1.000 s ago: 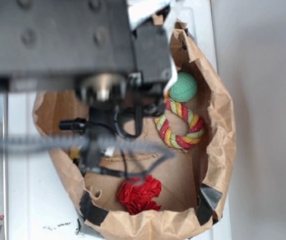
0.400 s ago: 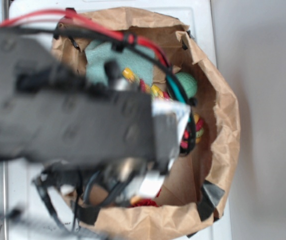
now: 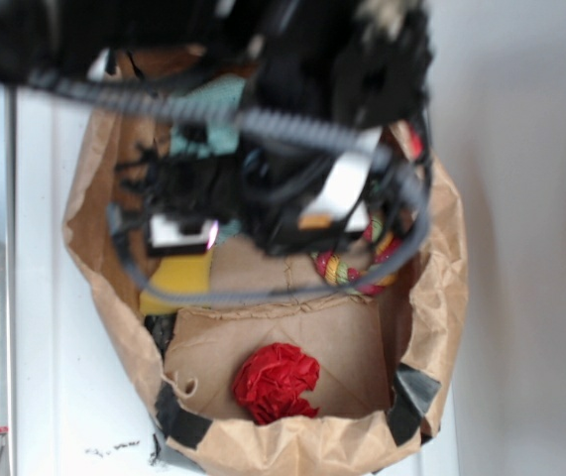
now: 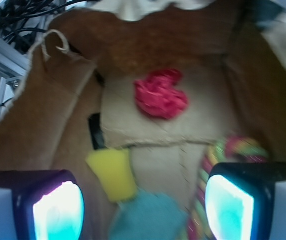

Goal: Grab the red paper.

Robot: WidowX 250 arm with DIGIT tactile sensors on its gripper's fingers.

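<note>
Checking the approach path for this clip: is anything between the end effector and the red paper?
Yes, a teal cloth. In the wrist view the open end effector looks across the cloth and bag floor to the red paper. The yellow block and rope toy lie off to the sides, nearer the fingers.

Crumpled red paper (image 3: 277,383) on bag floor (image 3: 352,347)

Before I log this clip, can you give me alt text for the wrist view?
Looking down into a brown paper bag, the crumpled red paper lies untouched on the bag floor, ahead of the open claw, whose two glowing fingers frame the bottom corners. Nearer the claw lie a yellow block, a teal cloth and a striped rope toy.
</note>
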